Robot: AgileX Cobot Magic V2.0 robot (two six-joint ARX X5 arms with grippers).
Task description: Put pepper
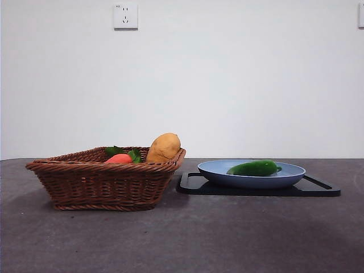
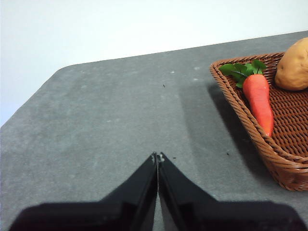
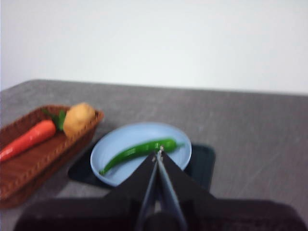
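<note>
pepper (image 1: 254, 168): glossy | basket (image 1: 105, 181): woven wicker (rough) | plate (image 1: 251, 178): smooth | table (image 1: 227, 233): matt

I find no legible text, label, brand, number or sign anywhere. The white wall socket (image 1: 125, 16) above my tabletop (image 1: 227, 239) carries a small mark at its upper corner, too small for me to read.

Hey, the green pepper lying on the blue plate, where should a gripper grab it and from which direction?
Probably at the pepper's middle, coming straight down from above. It lies flat and lengthwise on the shallow blue plate, long and slightly curved, so jaws set across its narrow width should close well, while the plate's rim hinders a sideways approach. The right gripper, jaws shut, is nearest it.
</note>
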